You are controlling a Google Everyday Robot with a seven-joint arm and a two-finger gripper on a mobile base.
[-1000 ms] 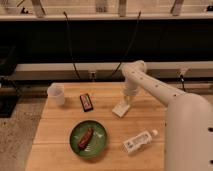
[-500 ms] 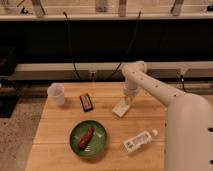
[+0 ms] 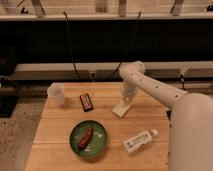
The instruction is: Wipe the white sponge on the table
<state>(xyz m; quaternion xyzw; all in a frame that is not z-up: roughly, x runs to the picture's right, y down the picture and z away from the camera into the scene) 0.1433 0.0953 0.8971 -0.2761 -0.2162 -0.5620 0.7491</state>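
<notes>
- Sponge, white, is seen lying on the wooden bench right of centre, toward the far edge.
- Hand is lowered straight onto the sponge from above; whether its fingers are spread or closed cannot be told.
- Cup is placed at the far left corner, with a dark snack bar just right of it.
- Green plate is set nearer, carrying a brown item.
- Bottle is laid on its side, near right.

Gripper on sponge – cup far left.
</notes>
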